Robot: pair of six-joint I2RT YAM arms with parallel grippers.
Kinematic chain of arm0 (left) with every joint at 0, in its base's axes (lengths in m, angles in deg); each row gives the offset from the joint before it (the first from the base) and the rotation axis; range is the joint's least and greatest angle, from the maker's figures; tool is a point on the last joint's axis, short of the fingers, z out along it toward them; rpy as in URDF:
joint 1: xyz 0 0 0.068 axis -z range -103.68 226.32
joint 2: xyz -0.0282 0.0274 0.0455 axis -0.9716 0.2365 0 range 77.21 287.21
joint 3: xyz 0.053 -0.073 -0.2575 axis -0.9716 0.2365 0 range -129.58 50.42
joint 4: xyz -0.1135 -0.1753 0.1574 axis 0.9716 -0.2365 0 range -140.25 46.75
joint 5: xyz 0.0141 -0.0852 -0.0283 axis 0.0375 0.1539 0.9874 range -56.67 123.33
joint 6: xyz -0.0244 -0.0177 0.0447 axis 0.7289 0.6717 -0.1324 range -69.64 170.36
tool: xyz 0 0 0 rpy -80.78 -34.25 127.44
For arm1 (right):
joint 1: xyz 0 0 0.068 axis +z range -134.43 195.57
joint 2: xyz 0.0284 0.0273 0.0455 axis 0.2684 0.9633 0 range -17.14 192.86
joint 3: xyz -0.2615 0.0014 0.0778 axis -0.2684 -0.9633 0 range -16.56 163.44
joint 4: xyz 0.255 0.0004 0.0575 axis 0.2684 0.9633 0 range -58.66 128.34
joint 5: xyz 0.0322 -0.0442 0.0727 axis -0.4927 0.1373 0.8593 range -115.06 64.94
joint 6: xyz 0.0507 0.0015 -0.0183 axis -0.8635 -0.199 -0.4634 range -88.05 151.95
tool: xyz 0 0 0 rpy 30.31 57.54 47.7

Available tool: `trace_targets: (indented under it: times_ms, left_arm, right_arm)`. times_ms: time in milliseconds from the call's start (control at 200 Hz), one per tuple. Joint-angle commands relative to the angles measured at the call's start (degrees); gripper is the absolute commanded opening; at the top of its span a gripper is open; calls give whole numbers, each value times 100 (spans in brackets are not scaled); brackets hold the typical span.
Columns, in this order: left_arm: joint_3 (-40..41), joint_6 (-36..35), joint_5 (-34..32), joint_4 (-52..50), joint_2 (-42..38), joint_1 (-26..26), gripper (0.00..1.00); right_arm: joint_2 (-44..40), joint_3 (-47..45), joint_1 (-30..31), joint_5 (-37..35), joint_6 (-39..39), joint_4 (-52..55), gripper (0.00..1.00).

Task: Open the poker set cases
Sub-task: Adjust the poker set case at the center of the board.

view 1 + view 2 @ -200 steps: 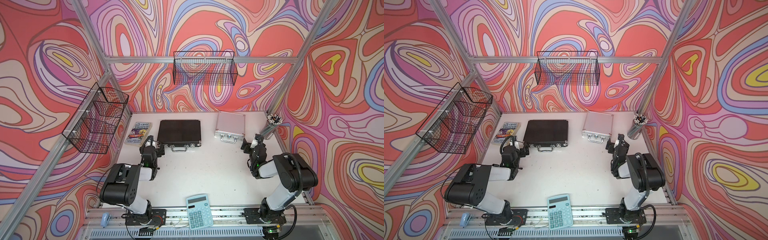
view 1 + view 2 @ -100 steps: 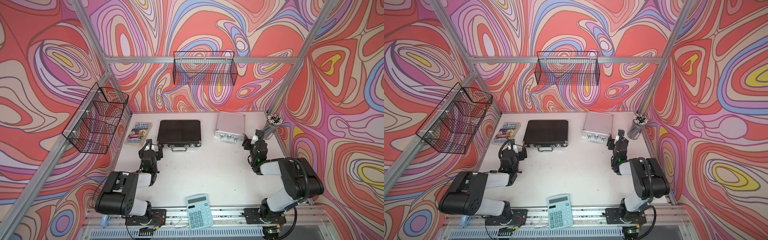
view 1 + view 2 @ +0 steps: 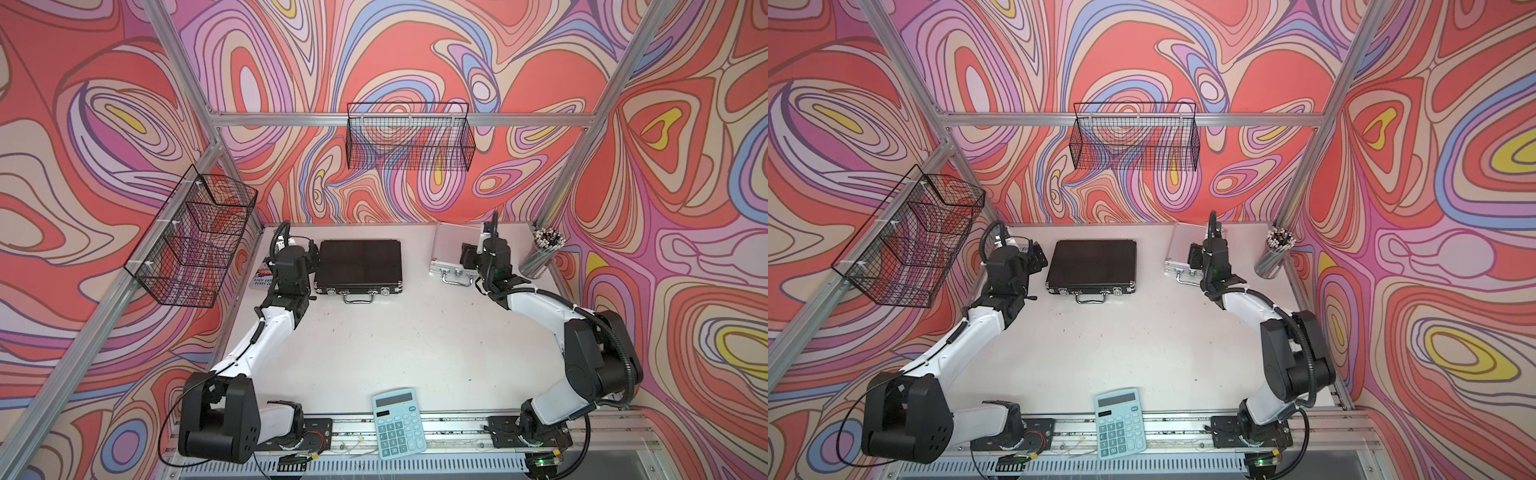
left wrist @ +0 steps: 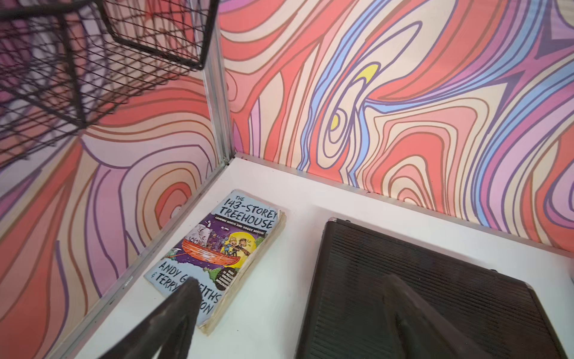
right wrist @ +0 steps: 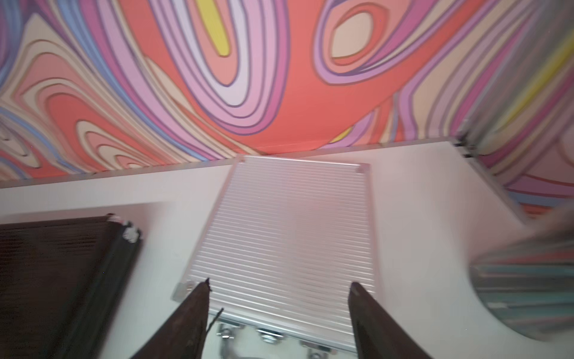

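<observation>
Black case [image 3: 359,264]: shut, at table [image 3: 415,340] back, beside left end effector [image 4: 289,292], jaws apart, empty.
Silver case [image 5: 285,236]: shut, below right end effector [image 5: 279,292], spread, empty.
Handling: probably rigid, heavy; take front latches [image 3: 330,291].

A worn paperback [image 4: 217,258] lies flat on the white table [image 3: 415,340], just beside the left pincer [image 4: 292,284]. A cup of pencils [image 3: 536,262] stands near the right pincer [image 5: 279,283]; a light-blue calculator [image 3: 399,422] sits well in front of both.

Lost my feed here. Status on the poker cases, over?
Left gripper, jaws open, above edge of black case, beside book. Right gripper, jaws open, over front of silver case. Both cases shut. Nothing on the lids.
</observation>
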Motion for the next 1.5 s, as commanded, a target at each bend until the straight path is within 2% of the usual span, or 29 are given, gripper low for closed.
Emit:
trace_targets:
  times_ms: [0,160,255,360,481,666,921,1076,1312,1492]
  left_arm:
    - [-415,598,581,-1575,413,-108,96]
    - [-867,882,1409,-2080,914,-463,98]
    - [-1059,733,1955,-2185,1215,-636,93]
    - [-1416,664,2621,-2391,1669,-782,90]
    - [-1807,574,3087,-2541,2218,-833,89]
    - [-1997,601,3402,-2582,2818,-839,88]
    - [-1998,615,3555,-2545,3210,-834,85]
    - [-1775,748,3939,-2133,3219,-785,83]
    - [-1488,692,3885,-2079,3049,-503,80]
    - [-938,1099,4018,-1694,2664,-354,80]
  right_arm:
    - [502,505,484,427,-497,865,72]
    - [1224,1168,963,883,-936,975,71]
    - [1526,1338,1086,1103,-1258,867,71]
    - [1829,1398,1116,1507,-1667,645,71]
    - [2207,1577,1189,1842,-1976,566,71]
    - [2572,1724,1287,2030,-2240,445,72]
    - [2806,1867,1318,2406,-2300,333,71]
    - [2880,1904,1348,2602,-2251,311,71]
    - [2781,1730,1379,2891,-2203,193,70]
    - [2568,1639,1379,2677,-1853,613,70]
